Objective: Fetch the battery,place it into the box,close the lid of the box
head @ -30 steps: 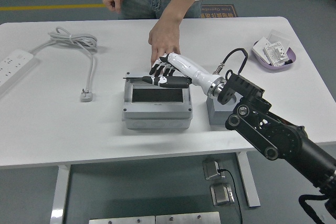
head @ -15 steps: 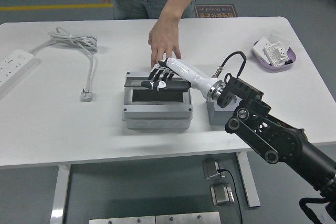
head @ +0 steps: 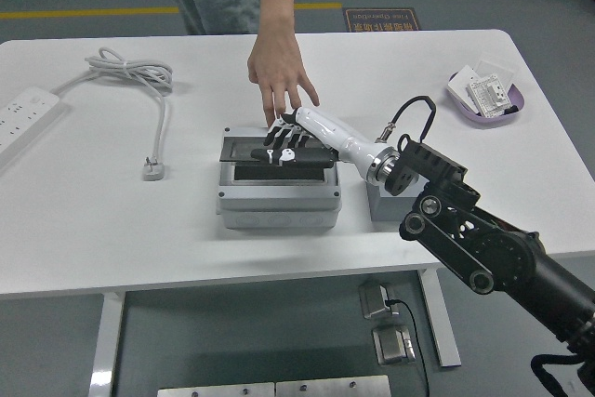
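A grey box stands at the table's middle. Its dark-windowed lid is hinged at the back and tilts forward, partly down over the opening. My right hand lies on top of the lid with its fingers spread, pressing it rather than grasping it. A person's hand reaches from the far side, its fingertips touching the lid's back edge beside my fingers. I see no battery; the box's inside is dark and mostly covered. My left arm is out of view.
A small grey block sits right of the box under my wrist. A purple tray of small parts is at the far right. A power strip and its coiled cable lie at the left.
The lid has swung from nearly edge-on to tilted forward over the box, with my right hand riding on it. The person has shifted left, their hand still at the lid's back edge.
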Controlling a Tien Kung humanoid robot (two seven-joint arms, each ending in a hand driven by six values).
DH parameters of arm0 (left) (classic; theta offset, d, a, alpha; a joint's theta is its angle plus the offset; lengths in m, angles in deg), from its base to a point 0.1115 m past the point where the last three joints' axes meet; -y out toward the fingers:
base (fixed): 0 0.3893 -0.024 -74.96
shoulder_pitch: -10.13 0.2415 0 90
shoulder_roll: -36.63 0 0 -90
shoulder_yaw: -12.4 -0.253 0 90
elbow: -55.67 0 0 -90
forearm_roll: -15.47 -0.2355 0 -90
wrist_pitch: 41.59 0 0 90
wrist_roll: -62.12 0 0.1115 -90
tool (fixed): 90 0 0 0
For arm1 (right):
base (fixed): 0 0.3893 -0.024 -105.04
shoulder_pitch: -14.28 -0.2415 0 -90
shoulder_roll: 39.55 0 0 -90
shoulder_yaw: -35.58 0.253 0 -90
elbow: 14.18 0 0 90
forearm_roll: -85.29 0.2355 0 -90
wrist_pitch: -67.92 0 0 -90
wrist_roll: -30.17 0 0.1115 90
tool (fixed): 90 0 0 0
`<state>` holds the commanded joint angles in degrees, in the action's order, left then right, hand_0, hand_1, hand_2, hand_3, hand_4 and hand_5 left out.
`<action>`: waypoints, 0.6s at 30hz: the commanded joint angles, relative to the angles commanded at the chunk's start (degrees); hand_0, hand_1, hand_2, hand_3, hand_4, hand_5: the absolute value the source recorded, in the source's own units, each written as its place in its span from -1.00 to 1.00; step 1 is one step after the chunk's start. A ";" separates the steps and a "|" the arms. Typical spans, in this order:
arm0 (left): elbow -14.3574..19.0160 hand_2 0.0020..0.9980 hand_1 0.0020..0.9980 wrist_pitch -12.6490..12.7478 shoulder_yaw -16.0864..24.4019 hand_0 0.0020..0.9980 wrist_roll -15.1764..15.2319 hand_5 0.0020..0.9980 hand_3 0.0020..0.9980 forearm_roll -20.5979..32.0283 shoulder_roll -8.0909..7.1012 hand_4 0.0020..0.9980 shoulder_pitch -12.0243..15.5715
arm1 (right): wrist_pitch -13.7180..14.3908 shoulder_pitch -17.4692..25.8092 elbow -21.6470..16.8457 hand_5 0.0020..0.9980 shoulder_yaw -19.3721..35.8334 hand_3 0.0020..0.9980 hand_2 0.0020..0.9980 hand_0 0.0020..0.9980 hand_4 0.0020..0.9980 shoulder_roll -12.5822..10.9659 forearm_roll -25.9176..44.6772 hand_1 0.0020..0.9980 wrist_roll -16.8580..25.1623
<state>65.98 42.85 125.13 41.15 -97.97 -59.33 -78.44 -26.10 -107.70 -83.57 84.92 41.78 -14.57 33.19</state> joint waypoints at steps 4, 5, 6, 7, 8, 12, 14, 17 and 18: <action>0.00 0.18 -0.19 -0.01 -0.02 0.18 0.00 -0.55 0.28 -0.04 0.05 0.43 0.04 | 0.13 0.38 0.35 0.70 -0.08 0.11 0.10 -0.19 1.00 0.02 0.28 -0.07 0.17; 0.00 0.18 -0.20 -0.02 -0.03 0.18 -0.01 -0.55 0.28 -0.04 0.07 0.43 0.05 | 0.18 0.50 0.48 0.70 -0.13 0.11 0.10 -0.19 1.00 0.02 0.37 -0.07 0.22; 0.00 0.18 -0.20 -0.02 -0.05 0.18 -0.02 -0.55 0.28 -0.03 0.10 0.43 0.07 | 0.22 0.66 0.66 0.70 -0.19 0.11 0.10 -0.19 1.00 0.02 0.48 -0.07 0.29; 0.00 0.18 -0.20 -0.03 -0.07 0.18 -0.03 -0.55 0.28 -0.02 0.12 0.43 0.09 | 0.26 0.82 0.80 0.70 -0.23 0.11 0.10 -0.19 1.00 0.02 0.56 -0.07 0.33; 0.00 0.18 -0.20 -0.03 -0.09 0.18 -0.04 -0.55 0.28 0.00 0.14 0.43 0.10 | 0.29 0.95 0.91 0.70 -0.27 0.11 0.10 -0.19 1.00 0.03 0.61 -0.07 0.36; 0.00 0.18 -0.19 -0.04 -0.09 0.18 -0.07 -0.55 0.28 -0.05 0.16 0.43 0.15 | 0.41 1.44 1.05 0.69 -0.24 0.11 0.10 -0.19 1.00 0.05 0.68 -0.07 0.43; 0.00 0.18 -0.19 -0.04 -0.06 0.18 -0.08 -0.55 0.28 -0.09 0.14 0.43 0.13 | 0.41 1.50 0.88 0.69 -0.02 0.11 0.10 -0.19 1.00 0.02 0.57 -0.07 0.41; 0.00 0.18 -0.20 -0.02 -0.07 0.18 -0.07 -0.55 0.28 -0.06 0.12 0.43 0.11 | 0.36 1.56 0.49 0.69 0.50 0.11 0.10 -0.19 1.00 -0.08 0.31 -0.07 0.33; 0.00 0.18 -0.20 -0.02 -0.08 0.18 -0.06 -0.55 0.28 -0.05 0.12 0.43 0.11 | 0.31 1.59 0.33 0.69 0.70 0.11 0.10 -0.19 1.00 -0.13 0.19 -0.07 0.29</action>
<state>65.98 42.83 125.05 41.09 -98.01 -59.21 -78.33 -25.79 -106.11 -83.24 85.62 41.65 -14.38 33.48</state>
